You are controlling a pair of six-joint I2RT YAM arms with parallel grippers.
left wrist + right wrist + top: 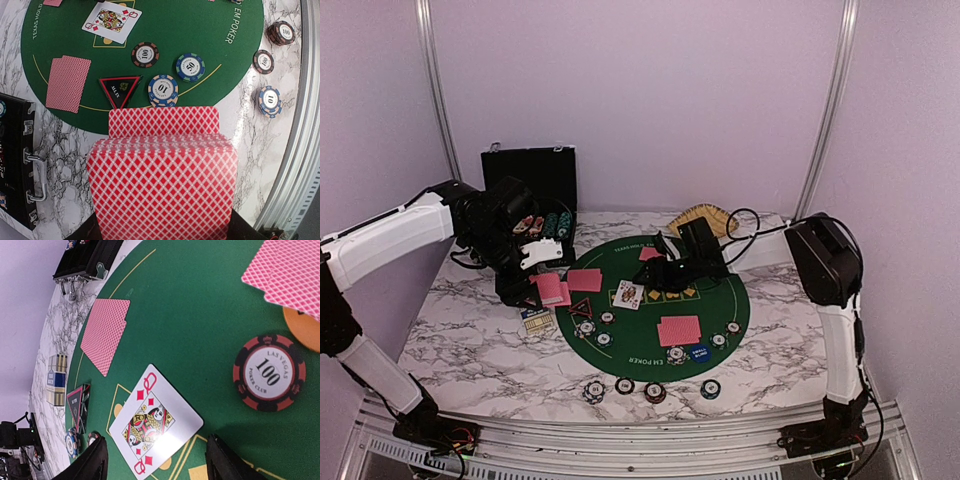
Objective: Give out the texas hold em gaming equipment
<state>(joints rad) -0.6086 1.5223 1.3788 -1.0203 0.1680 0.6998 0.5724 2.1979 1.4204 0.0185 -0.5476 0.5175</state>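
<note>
My left gripper (533,282) is shut on a deck of red-backed playing cards (162,180), held over the marble just off the green mat's (650,262) left edge. My right gripper (157,467) is closed on a face-up queen of diamonds (155,425), one finger on each side. Face-down cards (679,330) lie on the mat, with another pair (68,83) near the left. A black-red triangular marker (120,90) sits beside striped chips (162,90). An orange button (302,332) peeks out under cards, and a blue button (698,352) lies at the front.
An open black chip case (532,190) stands at the back left, and a tan woven basket (705,217) behind the mat. A small card box (536,320) lies left of the mat. Several chips (654,391) rest on the marble near the front metal rail (295,150).
</note>
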